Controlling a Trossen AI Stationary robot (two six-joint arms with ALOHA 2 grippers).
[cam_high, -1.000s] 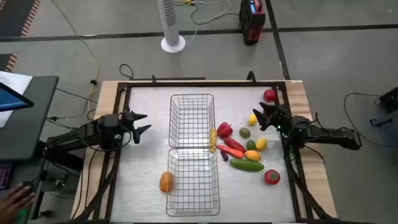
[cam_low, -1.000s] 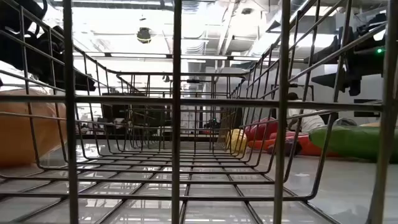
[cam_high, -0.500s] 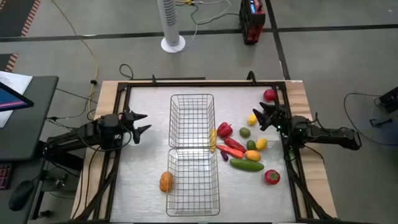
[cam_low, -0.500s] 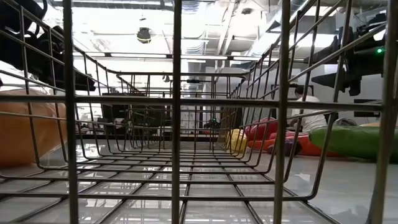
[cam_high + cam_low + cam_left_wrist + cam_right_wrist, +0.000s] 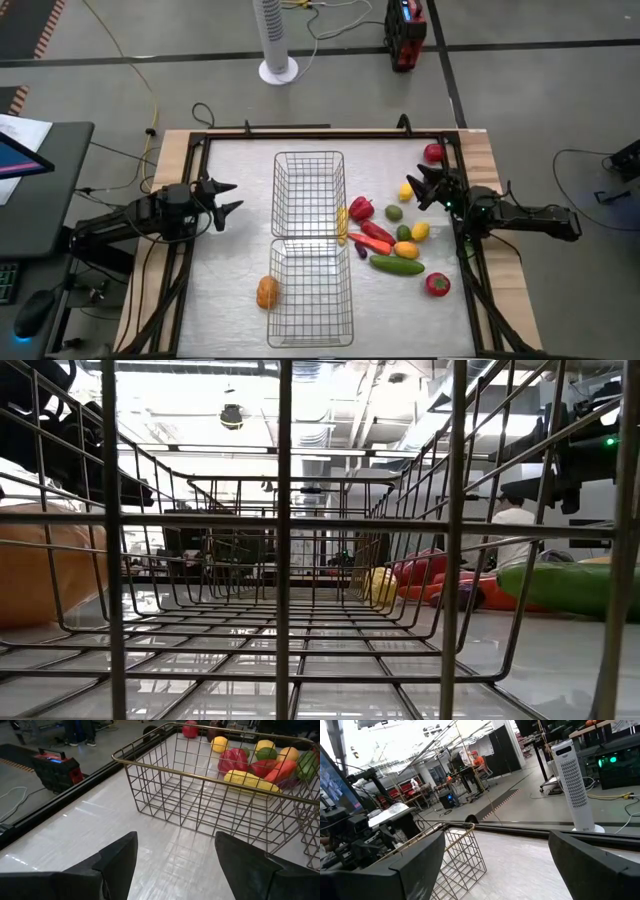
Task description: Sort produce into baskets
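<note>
Two wire-mesh baskets stand end to end at mid-table, the far one (image 5: 309, 193) and the near one (image 5: 311, 291), both empty. Most produce lies right of them: red peppers (image 5: 362, 209), a green cucumber (image 5: 396, 265), lemons (image 5: 420, 231), limes (image 5: 394, 212), a red apple (image 5: 437, 284), another red apple (image 5: 433, 153), a corn cob. An orange piece (image 5: 267, 291) lies left of the near basket. My left gripper (image 5: 228, 197) is open and empty left of the far basket. My right gripper (image 5: 413, 189) is open and empty above the table, right of the produce.
A raised dark frame (image 5: 330, 132) edges the table. Bare tabletop lies between my left gripper and the baskets (image 5: 100, 835). Beyond the far edge stand a white tower fan (image 5: 277, 40) and a red-black box (image 5: 405, 30). A monitor (image 5: 25, 160) sits at the left.
A person's hand that showed at the lower left beside the table has withdrawn from view. Both arms and all produce have kept still.
</note>
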